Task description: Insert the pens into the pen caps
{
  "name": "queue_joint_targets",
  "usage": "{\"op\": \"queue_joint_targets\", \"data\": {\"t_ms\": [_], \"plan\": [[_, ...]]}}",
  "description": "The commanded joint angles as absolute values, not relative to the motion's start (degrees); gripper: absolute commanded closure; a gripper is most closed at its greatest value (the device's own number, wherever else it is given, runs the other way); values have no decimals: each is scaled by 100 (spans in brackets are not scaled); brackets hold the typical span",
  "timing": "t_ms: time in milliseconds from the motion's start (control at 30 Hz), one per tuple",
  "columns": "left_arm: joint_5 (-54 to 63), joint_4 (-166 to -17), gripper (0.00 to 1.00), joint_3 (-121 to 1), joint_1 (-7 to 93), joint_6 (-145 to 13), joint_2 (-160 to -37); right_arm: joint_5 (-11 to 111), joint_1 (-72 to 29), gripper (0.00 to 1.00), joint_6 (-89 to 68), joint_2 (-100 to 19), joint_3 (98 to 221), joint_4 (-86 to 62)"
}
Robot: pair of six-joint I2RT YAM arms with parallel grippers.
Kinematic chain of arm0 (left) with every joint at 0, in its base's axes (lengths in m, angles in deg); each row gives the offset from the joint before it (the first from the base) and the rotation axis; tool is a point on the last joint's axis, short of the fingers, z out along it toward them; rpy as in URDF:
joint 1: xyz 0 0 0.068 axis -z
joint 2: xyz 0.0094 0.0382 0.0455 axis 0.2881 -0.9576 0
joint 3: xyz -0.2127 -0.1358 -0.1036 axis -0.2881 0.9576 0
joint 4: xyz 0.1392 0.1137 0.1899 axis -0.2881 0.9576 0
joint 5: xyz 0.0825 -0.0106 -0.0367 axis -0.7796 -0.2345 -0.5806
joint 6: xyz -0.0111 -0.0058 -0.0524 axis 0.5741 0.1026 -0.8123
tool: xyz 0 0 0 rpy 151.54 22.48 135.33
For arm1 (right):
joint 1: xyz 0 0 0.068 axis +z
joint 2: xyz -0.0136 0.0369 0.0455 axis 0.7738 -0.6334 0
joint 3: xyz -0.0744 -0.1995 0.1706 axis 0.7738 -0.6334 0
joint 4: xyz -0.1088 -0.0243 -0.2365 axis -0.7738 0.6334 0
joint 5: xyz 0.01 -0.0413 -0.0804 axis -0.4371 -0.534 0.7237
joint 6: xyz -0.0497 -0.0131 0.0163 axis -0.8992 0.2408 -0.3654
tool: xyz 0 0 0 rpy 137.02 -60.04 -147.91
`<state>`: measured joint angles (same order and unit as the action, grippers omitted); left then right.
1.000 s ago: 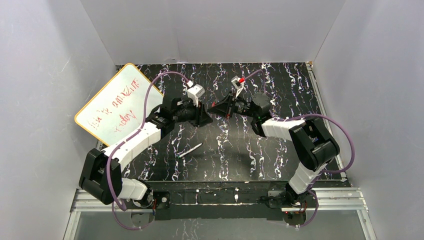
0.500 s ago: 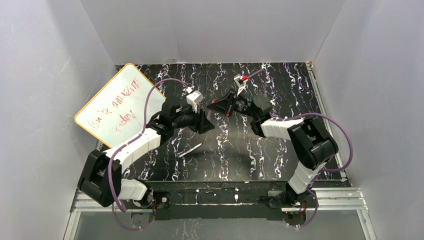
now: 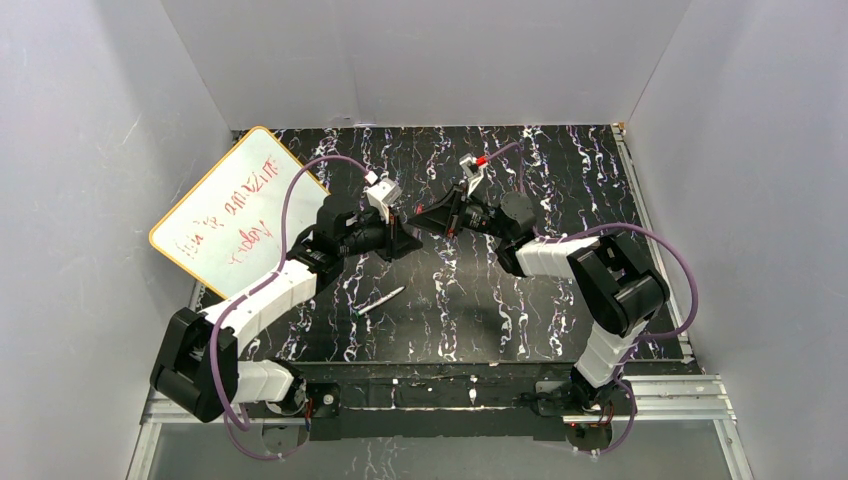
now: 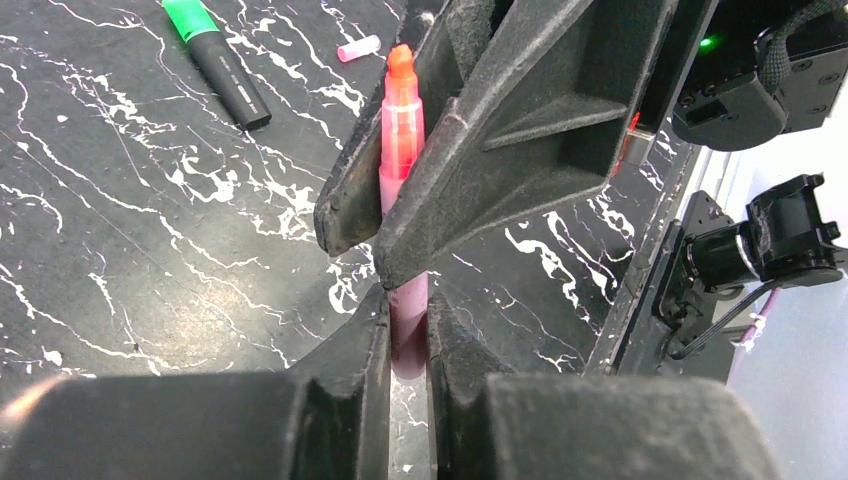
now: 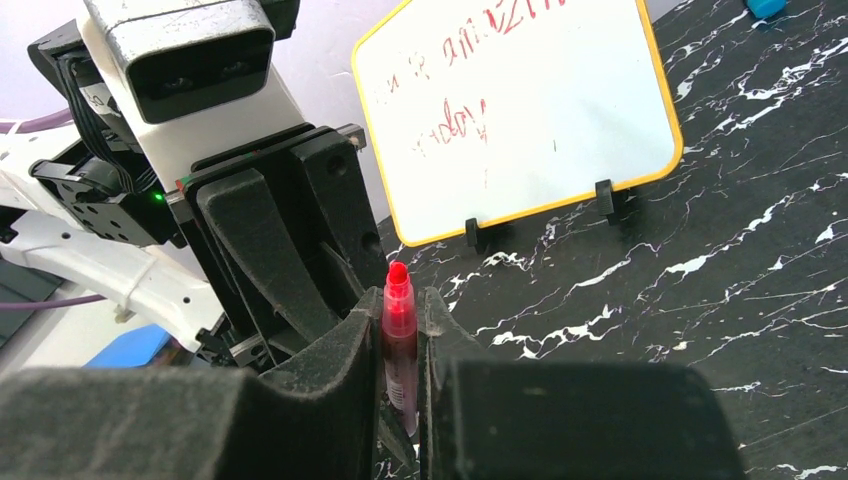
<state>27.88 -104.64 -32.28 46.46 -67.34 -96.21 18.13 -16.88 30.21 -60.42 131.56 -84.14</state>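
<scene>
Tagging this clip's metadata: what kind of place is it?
Probably a lab robot cell: plain white walls box in a black marbled tabletop; left arm and right arm mounted on an aluminium rail.

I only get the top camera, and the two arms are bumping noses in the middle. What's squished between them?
Observer: A magenta pen. The right jaws pinch its middle and the left jaws pinch its lower end.
Operator: Has it got its cap on?
Observer: No. Its orange-red tip is bare.
Operator: Where's a cap, then?
Observer: The left wrist view shows a pale pink cap lying on the table. It is near a black marker with a green end, not touching it.
</scene>
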Motion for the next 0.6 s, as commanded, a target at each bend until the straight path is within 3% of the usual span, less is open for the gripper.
{"op": "queue_joint_targets", "data": {"t_ms": [0, 100, 333, 500, 567], "plan": [[3117, -10543, 100, -3252, 4705, -6689, -9589, 1941, -1653, 91, 2933, -6074, 13237, -8712], [3093, -10506, 100, -3243, 4706, -6689, -9586, 1978, -1652, 88, 2929, -6061, 13249, -8618], [2953, -10060, 100, -3441, 4707, -6507, -9667, 2673, -1746, 58, 2465, -5851, 13255, -7603], [2817, -9915, 100, -3479, 4707, -6433, -9616, 4054, -2078, 48, 1687, -5055, 12766, -6799], [2714, -9810, 100, -3510, 4706, -6402, -9615, 4824, -2264, 39, 1345, -4539, 12617, -6007]]}}
